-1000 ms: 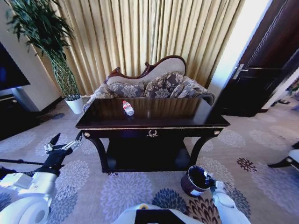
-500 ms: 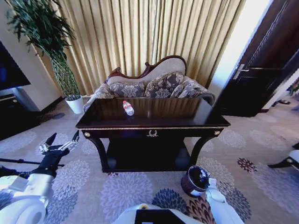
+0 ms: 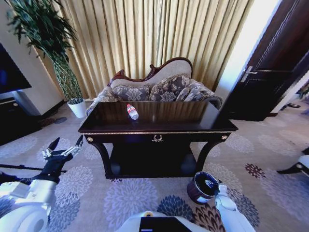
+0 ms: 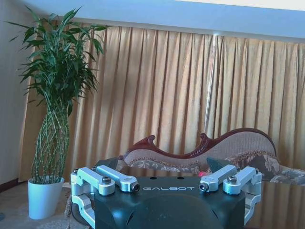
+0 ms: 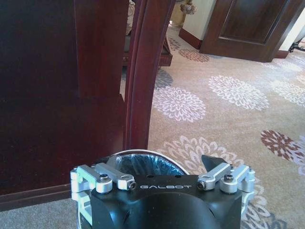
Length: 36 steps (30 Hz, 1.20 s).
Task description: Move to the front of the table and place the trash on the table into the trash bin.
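Head view:
Bottle [image 3: 132, 111]: one, lying on its side on the table [image 3: 159, 126], left of centre, long axis running front to back.
Left gripper [image 3: 64, 148]: fingers spread, empty, raised beside the table's left front corner, well apart from the bottle.
Bin [image 3: 202, 187]: one, upright on the carpet by the table's right front leg.
Right gripper [image 3: 211, 184]: at the bin's rim; fingers spread.

Left wrist view:
Left gripper [image 4: 166, 188]: spread, facing the sofa.

Right wrist view:
Bin [image 5: 143, 164]: open mouth just beyond the gripper body.
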Available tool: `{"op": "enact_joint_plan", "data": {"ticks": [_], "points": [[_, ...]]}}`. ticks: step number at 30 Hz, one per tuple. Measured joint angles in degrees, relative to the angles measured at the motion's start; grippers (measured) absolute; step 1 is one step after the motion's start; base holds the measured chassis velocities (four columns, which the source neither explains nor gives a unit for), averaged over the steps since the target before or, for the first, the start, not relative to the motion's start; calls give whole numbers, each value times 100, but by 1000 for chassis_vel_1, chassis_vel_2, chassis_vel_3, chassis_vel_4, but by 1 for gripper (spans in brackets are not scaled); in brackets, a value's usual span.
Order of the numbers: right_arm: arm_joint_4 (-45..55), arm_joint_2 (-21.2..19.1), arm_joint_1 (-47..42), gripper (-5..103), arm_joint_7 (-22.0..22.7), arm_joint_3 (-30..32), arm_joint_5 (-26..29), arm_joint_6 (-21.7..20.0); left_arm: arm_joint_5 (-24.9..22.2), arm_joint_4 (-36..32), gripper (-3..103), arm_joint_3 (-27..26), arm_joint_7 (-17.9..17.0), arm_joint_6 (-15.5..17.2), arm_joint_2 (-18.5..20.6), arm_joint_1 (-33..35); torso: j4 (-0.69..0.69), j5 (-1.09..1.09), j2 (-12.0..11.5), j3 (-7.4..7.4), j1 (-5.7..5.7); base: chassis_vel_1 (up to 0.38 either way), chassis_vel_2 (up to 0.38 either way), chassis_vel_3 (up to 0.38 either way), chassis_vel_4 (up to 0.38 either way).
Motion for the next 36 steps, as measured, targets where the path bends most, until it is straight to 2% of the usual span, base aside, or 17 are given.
{"op": "enact_joint_plan", "data": {"ticks": [11,15,18,20,21,23,24,25,27,28,29,31,32,35,36], "points": [[52,7,-29,100,0,-3,101,-37,-2,0,100,-30,20,-8,-4,12,0,0,0,0,0,0,0,0,0],[457,-16,-176,100,7,-12,500,-484,-2,0,100,8,21,-9,-4,7,-1,1,0,0,0,0,0,0,0],[751,-30,-249,100,30,-4,718,-648,-2,0,100,15,24,-10,-6,7,-1,2,0,0,0,0,0,0,0],[1477,-106,-439,100,62,33,904,-808,-2,0,100,13,27,-13,-4,9,1,0,0,0,0,0,0,0,0],[1477,-106,-439,100,62,33,904,-808,-2,0,100,13,27,-13,-4,9,1,0,0,0,0,0,0,0,0],[2361,-248,-688,100,50,109,733,-843,-2,0,100,-8,27,-14,4,12,0,0,0,0,0,0,0,0,0],[2361,-248,-688,100,50,109,733,-843,-2,0,100,-8,27,-14,4,12,0,0,0,0,0,0,0,0,0],[2803,-316,-802,100,45,162,658,-844,-2,0,100,-9,27,-14,4,9,-1,0,0,0,0,0,0,0,0],[3733,-442,-1007,100,46,316,766,-925,-2,0,100,5,21,-15,-5,-4,0,0,0,0,0,0,0,0,0],[3733,-442,-1007,100,46,316,766,-925,-2,0,100,5,21,-15,-5,-4,0,0,0,0,0,0,0,0,0],[4279,-510,-1140,100,46,427,946,-1056,-1,0,100,20,17,-15,-12,-15,2,-2,0,0,0,0,0,0,0],[5226,-590,-1343,100,39,661,1404,-1424,2,0,100,37,6,-13,-18,-34,-4,0,0,0,0,0,0,0,0],[5226,-590,-1343,100,39,661,1404,-1424,2,0,100,37,6,-13,-18,-34,-4,0,0,0,0,0,0,0,0],[6325,-620,-1467,100,18,949,1851,-1901,10,0,100,77,-9,-2,-28,-44,1,-1,0,0,0,0,0,0,0],[6325,-620,-1467,100,18,949,1851,-1901,10,0,100,77,-9,-2,-28,-44,1,-1,0,0,0,0,0,0,0]]}}
